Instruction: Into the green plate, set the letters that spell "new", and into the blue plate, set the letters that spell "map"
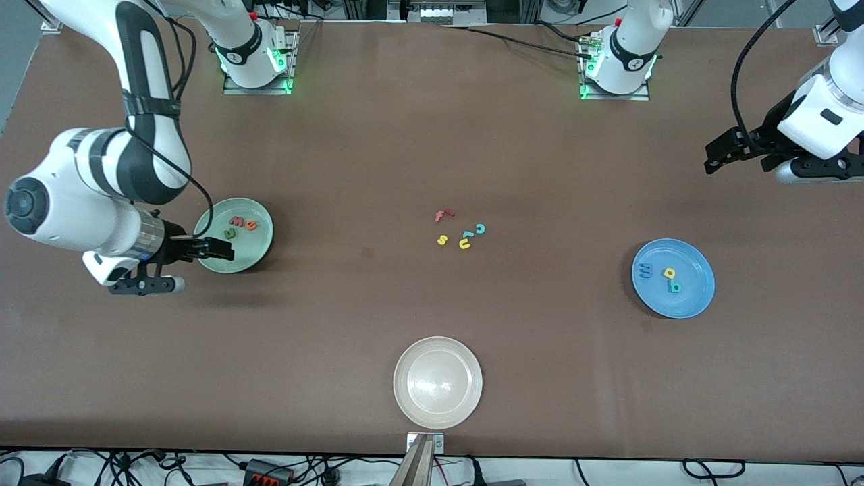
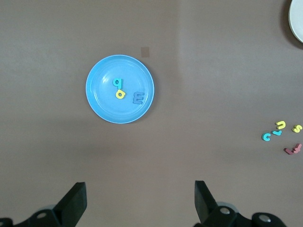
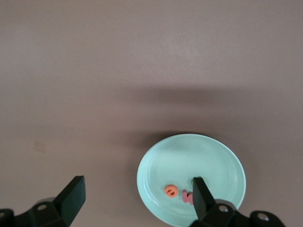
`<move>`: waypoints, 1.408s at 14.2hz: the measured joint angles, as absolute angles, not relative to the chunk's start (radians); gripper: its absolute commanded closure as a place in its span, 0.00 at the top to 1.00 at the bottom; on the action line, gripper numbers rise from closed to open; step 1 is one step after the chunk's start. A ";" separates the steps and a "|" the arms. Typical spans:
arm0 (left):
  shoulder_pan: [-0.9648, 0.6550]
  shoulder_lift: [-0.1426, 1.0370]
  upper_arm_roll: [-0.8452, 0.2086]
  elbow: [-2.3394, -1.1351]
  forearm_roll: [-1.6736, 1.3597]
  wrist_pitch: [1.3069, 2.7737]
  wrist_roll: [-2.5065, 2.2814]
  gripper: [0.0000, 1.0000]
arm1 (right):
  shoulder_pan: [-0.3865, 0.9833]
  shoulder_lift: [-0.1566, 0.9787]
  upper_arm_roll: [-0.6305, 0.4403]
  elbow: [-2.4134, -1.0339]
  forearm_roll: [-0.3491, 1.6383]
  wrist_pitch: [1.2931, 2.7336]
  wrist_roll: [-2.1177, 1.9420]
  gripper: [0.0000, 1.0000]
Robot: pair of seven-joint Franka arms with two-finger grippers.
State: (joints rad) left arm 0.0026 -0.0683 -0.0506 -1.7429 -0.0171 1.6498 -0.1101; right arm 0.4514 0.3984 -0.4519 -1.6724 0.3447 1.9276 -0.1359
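the whitish plate (image 1: 437,382) sits nearest. the right hand (image 1: 217,251), open and empty, hangs over the green plate (image 1: 260,253) holding n, e, w. the left hand (image 1: 717,157), open, hangs well apart from the blue plate (image 2: 102,104), whose m, a, p read clearly in the left wrist view.

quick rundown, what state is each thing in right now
green plate: holds the n, e and w
blue plate: holds the m, a and p
beige plate: empty
spare letters: loose mid-table
right gripper: open, over the green plate's edge
left gripper: open, raised at the left arm's end of the table
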 measured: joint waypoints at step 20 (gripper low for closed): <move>0.001 -0.068 -0.051 -1.742 -0.017 1.649 -0.109 1.00 | -0.045 0.158 -0.095 -1.380 0.034 1.569 -0.055 1.00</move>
State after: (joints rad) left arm 0.0013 -0.0681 -0.0506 -1.7423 -0.0171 1.6493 -0.1094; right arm -0.0449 0.1581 -0.0950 -1.3797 0.0340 1.5692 -0.0547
